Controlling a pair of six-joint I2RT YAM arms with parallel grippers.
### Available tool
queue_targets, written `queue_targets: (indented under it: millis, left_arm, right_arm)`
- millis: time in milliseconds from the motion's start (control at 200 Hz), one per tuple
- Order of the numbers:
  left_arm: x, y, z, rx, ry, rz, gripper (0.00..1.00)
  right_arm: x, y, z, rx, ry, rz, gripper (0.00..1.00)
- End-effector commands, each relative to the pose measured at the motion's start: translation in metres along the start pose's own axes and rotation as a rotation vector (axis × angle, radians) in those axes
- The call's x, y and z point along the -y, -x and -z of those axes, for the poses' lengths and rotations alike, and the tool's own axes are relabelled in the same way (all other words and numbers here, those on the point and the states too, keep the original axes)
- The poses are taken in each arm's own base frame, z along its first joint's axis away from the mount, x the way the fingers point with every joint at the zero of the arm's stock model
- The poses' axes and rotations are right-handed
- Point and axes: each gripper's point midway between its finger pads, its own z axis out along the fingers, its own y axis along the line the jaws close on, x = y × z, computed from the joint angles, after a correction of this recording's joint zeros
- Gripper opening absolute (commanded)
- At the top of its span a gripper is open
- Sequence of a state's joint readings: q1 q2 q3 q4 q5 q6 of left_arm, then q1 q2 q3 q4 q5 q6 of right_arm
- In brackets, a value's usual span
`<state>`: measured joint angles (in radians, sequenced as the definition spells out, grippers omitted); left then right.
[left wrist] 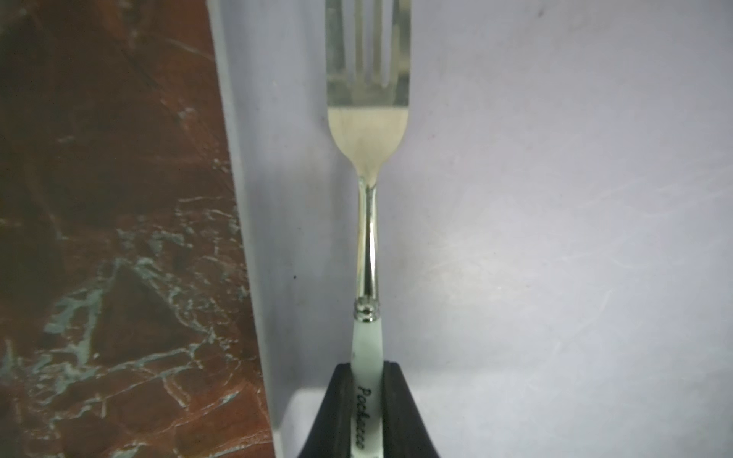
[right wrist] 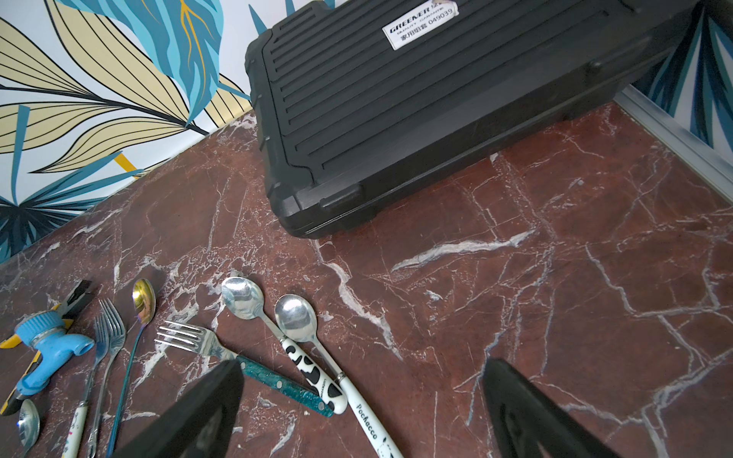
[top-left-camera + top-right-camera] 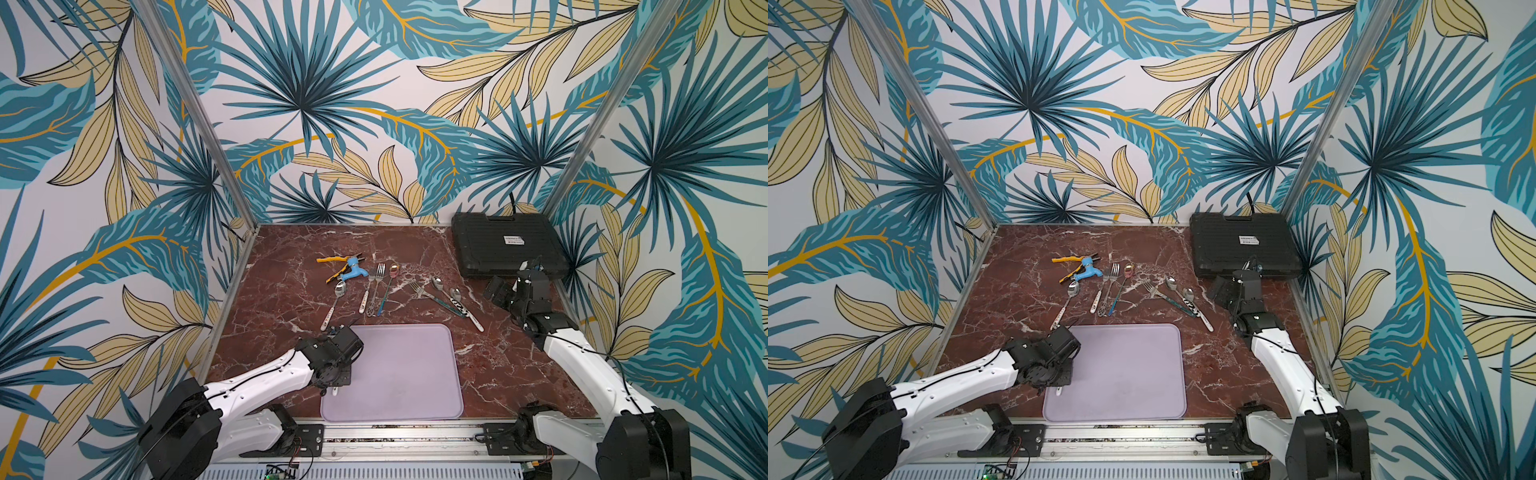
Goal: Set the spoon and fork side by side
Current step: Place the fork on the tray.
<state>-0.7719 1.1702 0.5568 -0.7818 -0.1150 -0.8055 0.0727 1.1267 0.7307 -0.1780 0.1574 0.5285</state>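
1. Black fingers of the left gripper (image 1: 367,366) are pinched shut on the white "Pochacco" handle of the fork (image 1: 367,138). Its tine tips are cut off by the frame, and whether it touches the mat cannot be told.
2. In both top views the wrist hides those jaws; only the handle's end peeps out over the lilac mat (image 3: 407,374), near its left edge.
3. The right gripper (image 2: 363,364) hangs with jaws spread wide, holding nothing, above the red marble table (image 2: 555,277); its fingers run out of frame.
4. Counted: four forks, one held and three lying; four spoons, all lying on marble beyond the mat.
5. The Pochacco spoon (image 2: 355,398) lies nearest the right gripper, touching a cow-print spoon (image 2: 305,359) beside a teal-handled fork (image 2: 261,370).
6. A blue plastic tap (image 3: 353,269) and yellow-handled pliers (image 3: 328,260) sit left of the cutlery; a black tool case (image 3: 505,245) fills the far right corner.
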Motion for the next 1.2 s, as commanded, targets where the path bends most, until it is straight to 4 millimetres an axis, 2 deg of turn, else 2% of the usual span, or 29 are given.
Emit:
queue_targets:
  millis: [0, 55, 195, 370, 471, 561, 711, 906, 1061, 1197]
  left_arm:
    - [-0.005, -0.008, -0.009, -0.021, 0.019, 0.014, 0.00]
    - [-0.004, -0.013, -0.011, -0.046, 0.004, 0.018, 0.00]
    - [-0.002, -0.013, -0.010, -0.045, -0.001, 0.022, 0.22]
    - [0.004, -0.006, 0.001, -0.023, -0.029, 0.016, 0.42]
    - [0.005, 0.001, 0.011, 0.001, -0.030, 0.013, 0.50]
    - [0.010, 0.009, 0.024, 0.025, -0.050, -0.002, 0.54]
    - [0.014, 0.034, 0.050, 0.111, -0.031, -0.027, 0.59]
    - [0.018, 0.061, 0.072, 0.182, -0.003, -0.078, 0.65]
    - [0.017, 0.093, 0.080, 0.253, 0.024, -0.097, 0.69]
    - [0.009, 0.121, 0.072, 0.264, 0.046, -0.081, 0.70]
  right_arm:
    - [0.005, -0.003, 0.000, 0.003, -0.011, -0.011, 0.99]
    - [0.005, -0.004, 0.000, 0.001, -0.012, -0.010, 0.99]
    - [0.005, -0.003, 0.001, 0.005, -0.010, -0.011, 0.99]
    - [0.004, -0.003, 0.001, 0.004, -0.009, -0.012, 0.99]
    - [0.005, -0.003, 0.001, 0.006, -0.010, -0.012, 0.99]
    - [0.004, -0.003, 0.001, 0.006, -0.009, -0.014, 0.99]
    - [0.004, -0.003, 0.001, 0.004, -0.009, -0.012, 0.99]
    - [0.004, -0.002, 0.002, 0.007, -0.006, -0.014, 0.99]
    - [0.004, -0.002, 0.002, 0.009, -0.007, -0.014, 0.99]
    - [0.004, -0.002, 0.003, 0.009, -0.006, -0.013, 1.00]
